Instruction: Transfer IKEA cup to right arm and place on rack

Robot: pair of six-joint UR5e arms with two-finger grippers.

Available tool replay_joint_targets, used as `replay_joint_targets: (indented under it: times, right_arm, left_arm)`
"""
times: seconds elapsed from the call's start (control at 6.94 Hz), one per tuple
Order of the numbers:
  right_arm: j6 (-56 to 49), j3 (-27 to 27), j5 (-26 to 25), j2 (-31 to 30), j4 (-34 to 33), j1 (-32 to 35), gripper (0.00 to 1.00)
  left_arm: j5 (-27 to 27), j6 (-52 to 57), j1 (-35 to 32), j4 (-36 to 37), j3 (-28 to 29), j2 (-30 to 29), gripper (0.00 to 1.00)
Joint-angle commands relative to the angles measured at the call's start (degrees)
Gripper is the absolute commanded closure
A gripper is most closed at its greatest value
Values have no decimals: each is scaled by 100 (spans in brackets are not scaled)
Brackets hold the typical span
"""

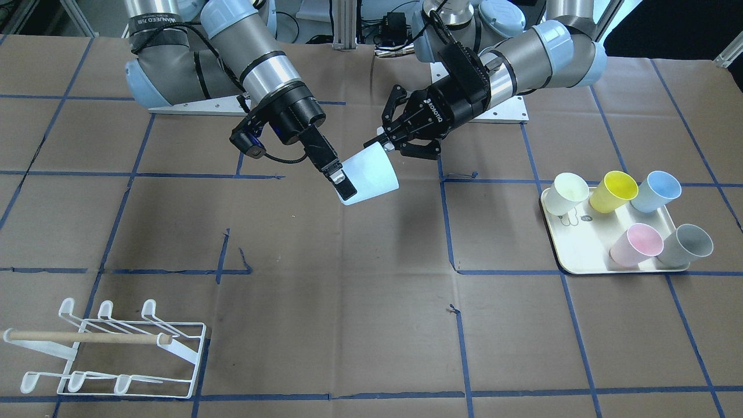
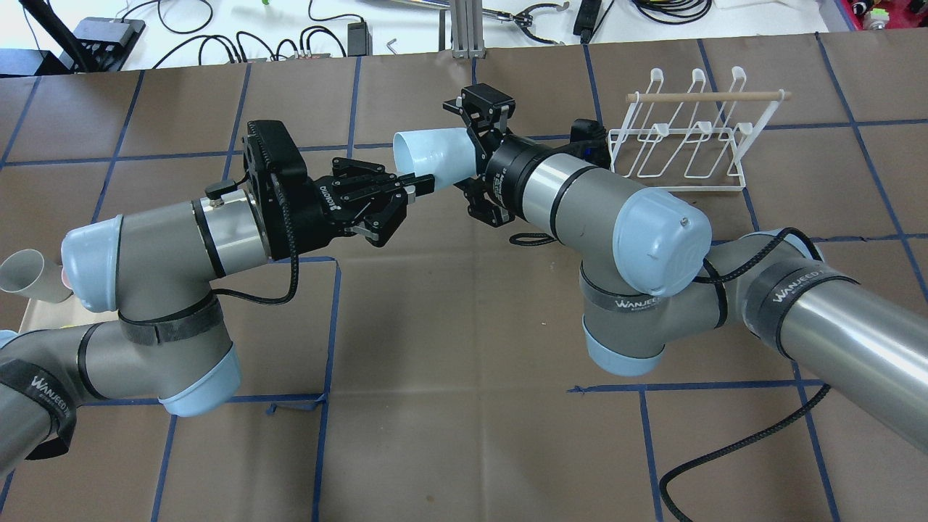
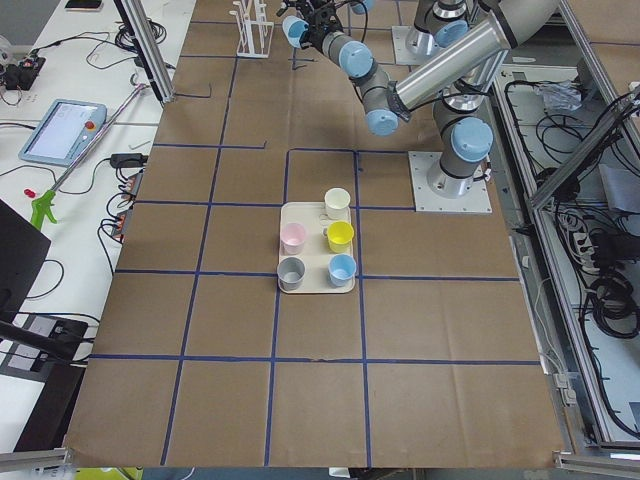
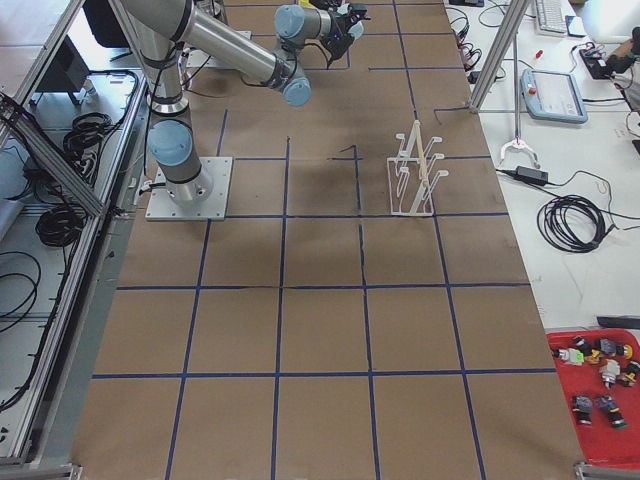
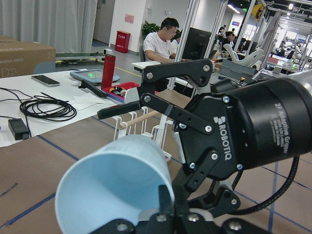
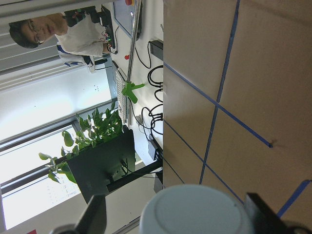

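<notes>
The likely light, slick cup [image 1: 371, 174] is rim-pinched by the left pincer [image 2: 419, 183]; its base is straddled by the open right pincer [image 6: 179, 217].

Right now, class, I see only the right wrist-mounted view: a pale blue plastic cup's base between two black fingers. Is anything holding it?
Observer: Yes, the left gripper pinches the pale blue plastic cup at its open rim.
Operator: Where is the rack?
Observer: The white wire rack with a wooden dowel stands at the robot's right, no cup on it.
Operator: Any other cups?
Observer: Five plastic cups on a cream tray, on the robot's left side.
</notes>
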Motion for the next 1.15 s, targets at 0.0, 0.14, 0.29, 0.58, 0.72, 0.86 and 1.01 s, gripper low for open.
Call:
replay_joint_targets:
  times: [0.0, 0.14, 0.29, 0.58, 0.72, 0.86, 1.01]
  right_arm:
    - [16, -49, -161, 18, 10, 106, 0]
    - [7, -49, -180, 18, 36, 142, 0]
    - [7, -49, -180, 18, 45, 151, 0]
    - [16, -49, -172, 18, 45, 151, 3]
    - [25, -49, -146, 18, 45, 142, 18]
    - [25, -58, -128, 18, 45, 142, 33]
    - [25, -58, -119, 18, 45, 142, 41]
  left_arm:
    - [0, 0, 2, 0, -5, 0, 97]
    - [0, 0, 3, 0, 3, 0, 97]
    - [0, 0, -6, 0, -5, 0, 97]
    - [0, 0, -6, 0, 3, 0, 97]
    - [0, 0, -6, 0, 3, 0, 97]
    - [0, 0, 2, 0, -5, 0, 97]
    - [9, 0, 3, 0, 3, 0, 97]
